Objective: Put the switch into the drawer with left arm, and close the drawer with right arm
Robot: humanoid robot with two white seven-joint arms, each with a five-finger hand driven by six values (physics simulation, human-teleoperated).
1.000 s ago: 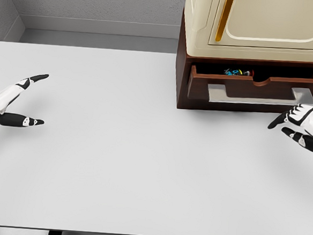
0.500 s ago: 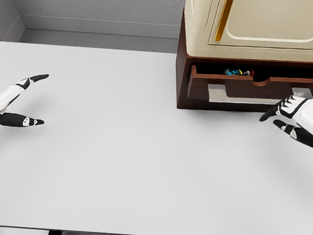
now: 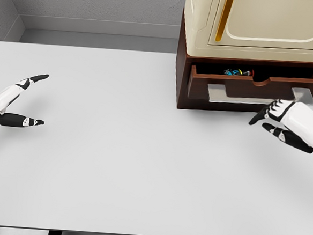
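Observation:
A brown drawer point(image 3: 244, 86) stands pulled out from the cabinet base at the upper right, with a grey handle point(image 3: 217, 93) across its front. Inside it, a small blue and dark switch point(image 3: 236, 72) lies near the front. My right hand point(image 3: 271, 121) hovers just in front of the drawer's right half, fingers spread and holding nothing, fingertips point(image 3: 260, 116) pointing left. My left hand point(image 3: 26, 100) rests open at the far left of the table, thumb and index apart, well away from the drawer.
A cream appliance point(image 3: 259, 25) with a gold-trimmed door sits on top of the brown cabinet point(image 3: 182, 71). The white table point(image 3: 121, 158) spreads wide in front, with its near edge at the bottom. A grey wall runs behind.
My right hand has moved left and slightly up along the drawer front, now covering the right part of the handle. The left hand and the drawer have not moved.

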